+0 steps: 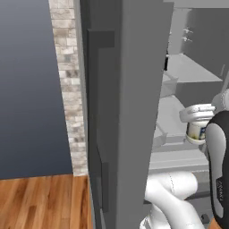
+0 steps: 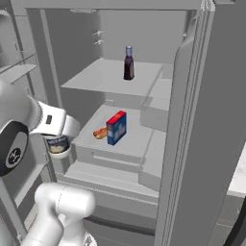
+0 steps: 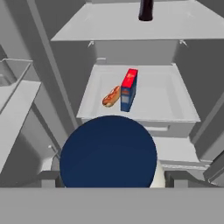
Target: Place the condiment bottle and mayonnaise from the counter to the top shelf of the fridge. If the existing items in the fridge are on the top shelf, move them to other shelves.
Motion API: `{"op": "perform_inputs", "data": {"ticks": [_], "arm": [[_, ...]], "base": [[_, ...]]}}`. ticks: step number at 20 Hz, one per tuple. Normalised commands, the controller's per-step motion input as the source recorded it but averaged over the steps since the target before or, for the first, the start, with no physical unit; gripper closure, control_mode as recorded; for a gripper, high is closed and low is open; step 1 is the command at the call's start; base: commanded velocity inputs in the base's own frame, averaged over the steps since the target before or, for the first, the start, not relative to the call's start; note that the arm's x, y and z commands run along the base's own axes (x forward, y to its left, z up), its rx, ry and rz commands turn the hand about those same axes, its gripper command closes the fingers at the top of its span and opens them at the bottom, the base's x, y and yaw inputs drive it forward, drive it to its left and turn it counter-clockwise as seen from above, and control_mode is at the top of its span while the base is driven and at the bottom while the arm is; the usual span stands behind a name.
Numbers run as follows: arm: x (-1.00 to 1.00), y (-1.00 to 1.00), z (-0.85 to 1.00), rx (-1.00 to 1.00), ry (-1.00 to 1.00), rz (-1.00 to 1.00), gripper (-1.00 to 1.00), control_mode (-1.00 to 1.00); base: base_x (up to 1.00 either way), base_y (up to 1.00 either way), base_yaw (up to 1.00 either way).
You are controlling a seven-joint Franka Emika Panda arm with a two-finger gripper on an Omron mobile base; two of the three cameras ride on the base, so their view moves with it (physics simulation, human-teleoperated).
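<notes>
Mayonnaise [image 3: 108, 151] stood upright, blue lid up, grasped in the claw [image 3: 109, 175]. Ahead sat a red-and-blue pack [image 3: 128, 89] beside a hot dog [image 3: 111, 96]; a dark bottle [image 2: 129, 63] occupied the top shelf [image 2: 103, 79].

A white, glossy robot arm [image 2: 57, 211] is showing rounded, tube-like links and dark grey to black joint housings. Behind the gripper, a round black cap [image 2: 12, 153] is bearing a small pale marking, and a dark link [image 1: 219, 170] is carrying faint lettering.

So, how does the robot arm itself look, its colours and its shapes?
The arm has thick, rounded glossy white links with dark, nearly black joints; one round dark joint cap bears a small pale marking. The gripper has light grey fingers.
</notes>
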Motion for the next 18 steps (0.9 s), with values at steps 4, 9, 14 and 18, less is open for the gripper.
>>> {"op": "perform_inputs", "data": {"ticks": [4,9,14,18], "arm": [[0.00,0.00,0.00,0.00,0.00,0.00,1.00,1.00],[0.00,0.00,0.00,0.00,0.00,0.00,1.00,1.00],[0.21,-0.01,0.15,0.00,0.00,-0.01,1.00,-1.00],[0.40,-0.31,0.65,0.02,0.00,-0.03,1.00,-1.00]], "base": [[0.84,0.10,-0.01],[0.48,-0.16,-0.02],[0.25,-0.03,-0.02],[0.00,0.00,0.00]]}}
